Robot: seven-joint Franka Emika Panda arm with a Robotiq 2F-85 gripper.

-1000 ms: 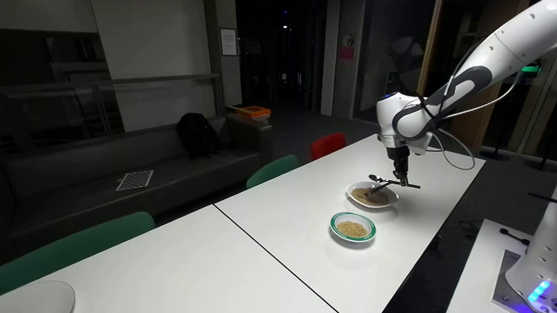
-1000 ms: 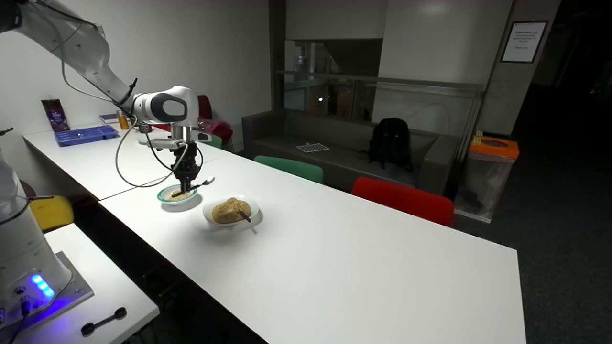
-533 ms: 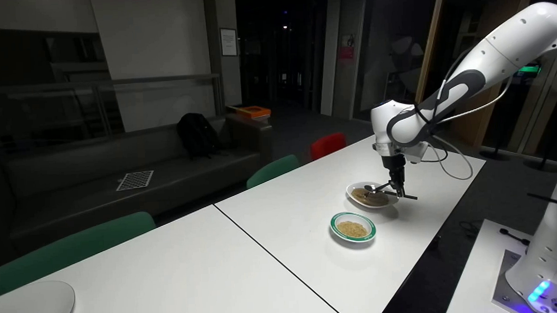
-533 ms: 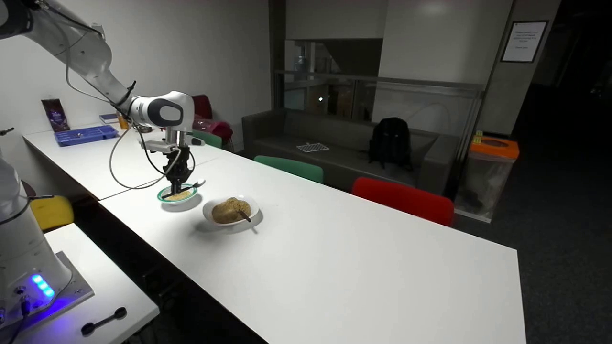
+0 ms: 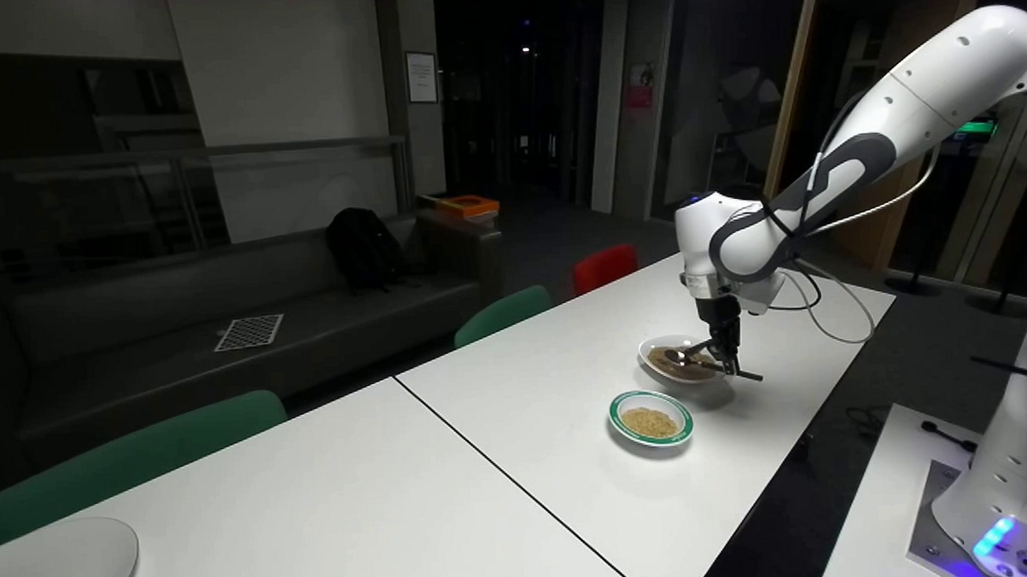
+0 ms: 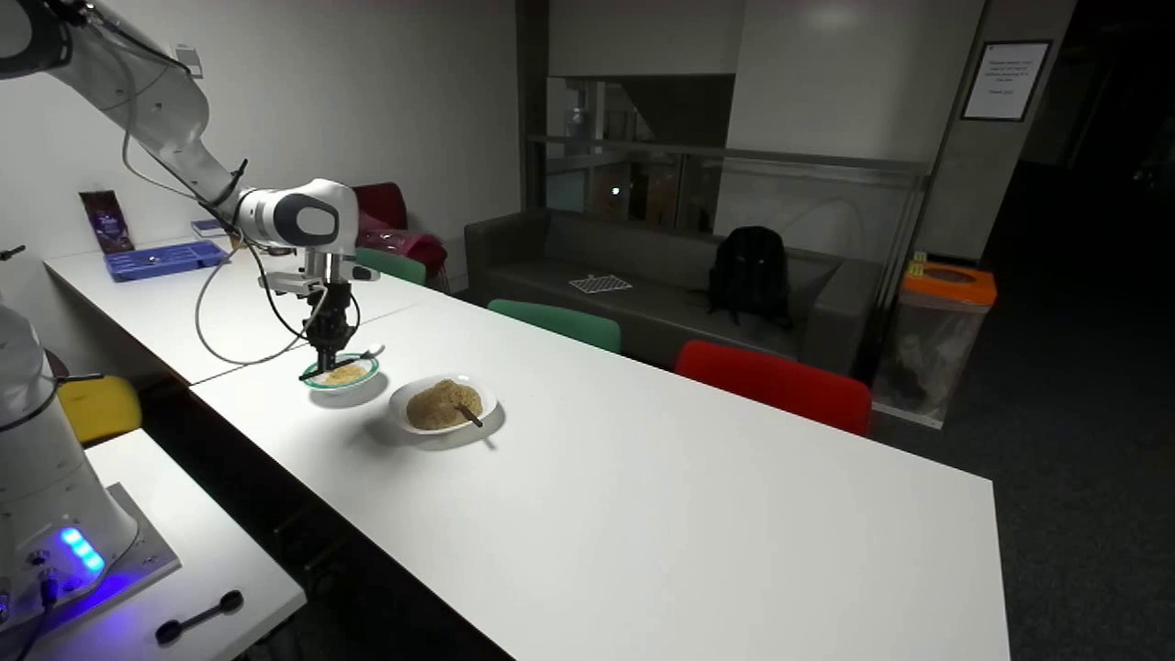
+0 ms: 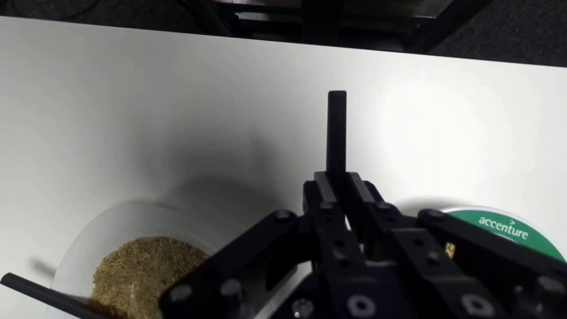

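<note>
- In an exterior view: your gripper (image 5: 728,370), closed down on one spoon (image 5: 680,359); shiny head outward, overlapping the white bowl (image 5: 646,353) along the sight-line; touching or above, cannot be told.
- In an exterior view: one green-rimmed bowl (image 6: 353,386), beside the white bowl on the surface (image 6: 688,505); one second utensil (image 6: 469,416), dark, lodged in the white bowl's heaped grain (image 6: 436,408) and jutting past the rim.
- In the wrist view: one black spoon handle (image 7: 336,128), pinched between the fingers (image 7: 325,188), butt end projecting beyond; white bowl at picture left, green-rimmed bowl at picture right.
- Handling, judged: light, stiff, hardly fragile; smooth, so liable to twist or slide in your grip, the head reaching well forward.
- Hold point, judged: the handle's straight sides; nearer mid-length would steady the head better.
</note>
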